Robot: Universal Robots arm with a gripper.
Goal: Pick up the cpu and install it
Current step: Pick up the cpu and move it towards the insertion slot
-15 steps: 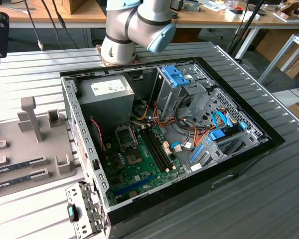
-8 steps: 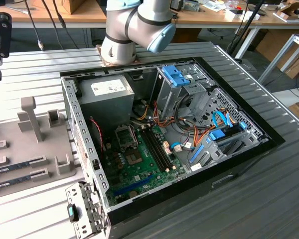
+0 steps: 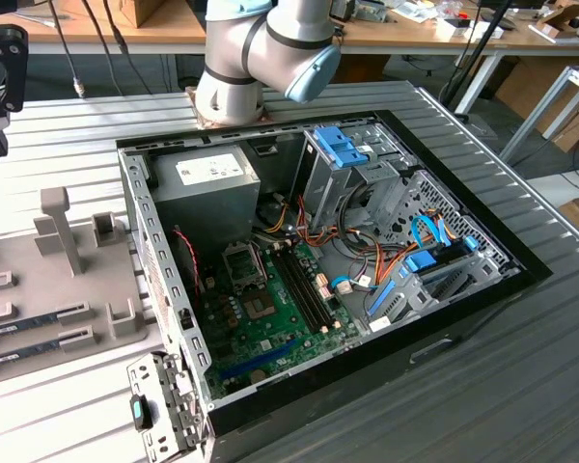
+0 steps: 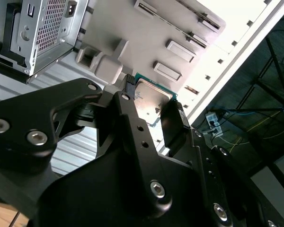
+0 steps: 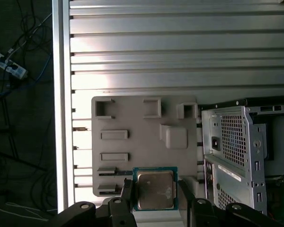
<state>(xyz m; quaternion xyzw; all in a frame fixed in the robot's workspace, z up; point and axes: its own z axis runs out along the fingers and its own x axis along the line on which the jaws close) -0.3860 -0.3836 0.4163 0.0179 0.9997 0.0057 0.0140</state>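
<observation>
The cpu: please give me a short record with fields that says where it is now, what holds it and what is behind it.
cpu: between the gripper's fingers, metal top towards the first wrist camera
gripper: shut on the cpu, one finger on each of two opposite edges
behind the cpu in both wrist views: grey tray on the slatted table
computer case: open, next to the tray
task state: cpu picked up, not yet installed
</observation>
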